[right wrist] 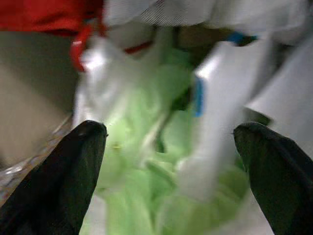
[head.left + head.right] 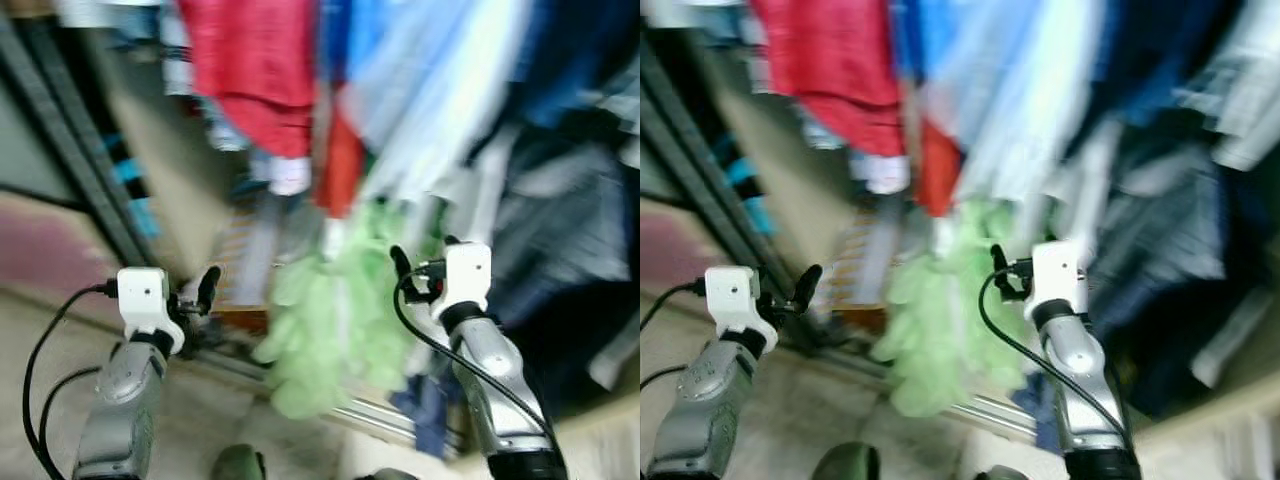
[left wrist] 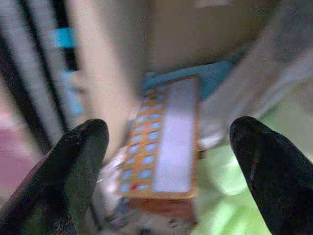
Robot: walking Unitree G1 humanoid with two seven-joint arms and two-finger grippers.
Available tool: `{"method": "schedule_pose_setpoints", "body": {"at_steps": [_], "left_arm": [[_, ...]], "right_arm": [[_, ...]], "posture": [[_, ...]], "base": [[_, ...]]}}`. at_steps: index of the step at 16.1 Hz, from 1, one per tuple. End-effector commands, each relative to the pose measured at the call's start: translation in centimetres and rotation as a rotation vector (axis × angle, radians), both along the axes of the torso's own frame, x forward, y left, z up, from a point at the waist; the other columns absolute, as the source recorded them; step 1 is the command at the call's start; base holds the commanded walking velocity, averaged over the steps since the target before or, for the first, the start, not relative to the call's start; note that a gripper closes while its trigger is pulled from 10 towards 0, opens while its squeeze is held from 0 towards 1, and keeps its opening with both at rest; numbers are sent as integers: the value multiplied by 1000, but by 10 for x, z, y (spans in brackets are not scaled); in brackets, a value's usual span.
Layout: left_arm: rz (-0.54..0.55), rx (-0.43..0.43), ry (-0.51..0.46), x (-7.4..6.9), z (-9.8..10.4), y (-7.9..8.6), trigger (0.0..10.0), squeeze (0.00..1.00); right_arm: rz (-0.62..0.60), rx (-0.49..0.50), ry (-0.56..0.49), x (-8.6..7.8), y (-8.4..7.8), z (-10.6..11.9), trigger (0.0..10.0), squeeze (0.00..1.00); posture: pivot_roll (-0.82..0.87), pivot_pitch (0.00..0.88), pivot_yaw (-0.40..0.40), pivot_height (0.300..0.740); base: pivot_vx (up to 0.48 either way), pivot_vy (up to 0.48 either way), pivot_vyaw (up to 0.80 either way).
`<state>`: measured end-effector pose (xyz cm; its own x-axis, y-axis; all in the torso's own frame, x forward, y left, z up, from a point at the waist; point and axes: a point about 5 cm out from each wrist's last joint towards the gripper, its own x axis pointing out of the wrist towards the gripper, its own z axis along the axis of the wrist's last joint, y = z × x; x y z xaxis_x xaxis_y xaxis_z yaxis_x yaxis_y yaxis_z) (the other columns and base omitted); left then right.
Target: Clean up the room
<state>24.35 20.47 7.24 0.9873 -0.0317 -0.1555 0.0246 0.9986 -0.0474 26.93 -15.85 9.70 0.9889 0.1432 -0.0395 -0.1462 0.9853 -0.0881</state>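
1. The right gripper (image 2: 420, 262) is up in front of the wardrobe with its two black fingers (image 1: 73, 171) spread wide and nothing between them (the wrist view shows a clear gap with cloth behind it).
2. The left gripper (image 2: 196, 292) is the same story: fingers wide apart, empty, held up just off to the left of the hanging stuff.
3. The thing I'd bet on for the tidy-up is the pale green garment (image 2: 325, 330). It hangs low in the middle of the rail, below a red shirt (image 2: 255, 70) and beside some light blue shirts (image 2: 430, 90). Its bottom end droops near the metal door track (image 2: 375, 415).
4. The right gripper is just beside the green cloth, on its right edge. I can't tell if it's touching (everything is smeared with motion blur).
5. Handling guess: it looks soft, floppy and light, maybe a bit fluffy. It'll bunch and slide instead of holding a shape, so a pinch on a thin edge could slip off.
6. I'd grab a thick fold in the upper middle, where the cloth is gathered, not the dangling tail.
7. Behind the left gripper's fingers there's an orange box (image 3: 159, 142) with rows of little blue squares, sitting low at the wardrobe's left side next to the dark door frame (image 2: 70, 150).
8. Risk: neighbouring clothes hang tight against the green one, so a wide grab could catch a blue shirt too.
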Motion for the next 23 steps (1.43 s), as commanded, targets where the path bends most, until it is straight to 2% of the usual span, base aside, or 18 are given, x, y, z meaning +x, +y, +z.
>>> {"method": "schedule_pose_setpoints", "body": {"at_steps": [1, 6, 7, 9, 10, 12, 16, 19, 21, 23], "left_arm": [[16, 14, 17, -3, 1, 0, 10000, 0], [2, 34, 23, -3, -3, -10, 10000, 0], [-7, 66, 14, -3, -1, -9, 10000, 0], [35, 76, 13, -7, 0, 4, 10000, 0], [80, 89, 20, -12, -2, 15, 10000, 0], [97, 93, 27, -16, -4, 20, 10000, 0], [61, 66, 9, -8, -3, 3, 10000, 0], [36, 65, 5, -7, -3, -3, 10000, 0], [47, 66, 4, -7, -3, -2, 10000, 0], [59, 66, 2, -7, -3, -1, 10000, 0]], "right_arm": [[9, -10, 14, -2, -3, -3, 10000, 0], [24, 13, 6, 2, 2, -3, 10000, 0], [27, 21, 1, 2, 3, -2, 10000, 0], [21, 26, -3, 1, 0, -1, 10000, 0], [18, 37, 6, -2, -3, -3, 10000, 0], [57, 34, 32, -9, 0, -10, 10000, 0], [97, 56, 38, -3, 8, -8, 10000, 0], [139, 93, 213, -10, 14, -28, 10000, 0], [189, 121, 196, -14, 19, -27, 10000, 0], [216, 82, 135, -13, 23, -19, 10000, 0]], "posture": [[15, 45, -25, 740], [21, 30, -34, 740], [22, 24, -33, 740], [26, 25, -36, 740], [30, 24, -38, 740], [34, 25, -41, 740], [31, 20, -47, 740], [29, 23, -52, 740], [30, 29, -51, 740], [29, 33, -49, 740]], "base": [[0, 0, 800], [0, 0, 800], [0, 0, 800], [0, 0, 800], [0, 0, 800], [0, 0, 800], [0, 0, 800], [0, 0, 800], [0, 0, 800], [0, 0, 794]]}}
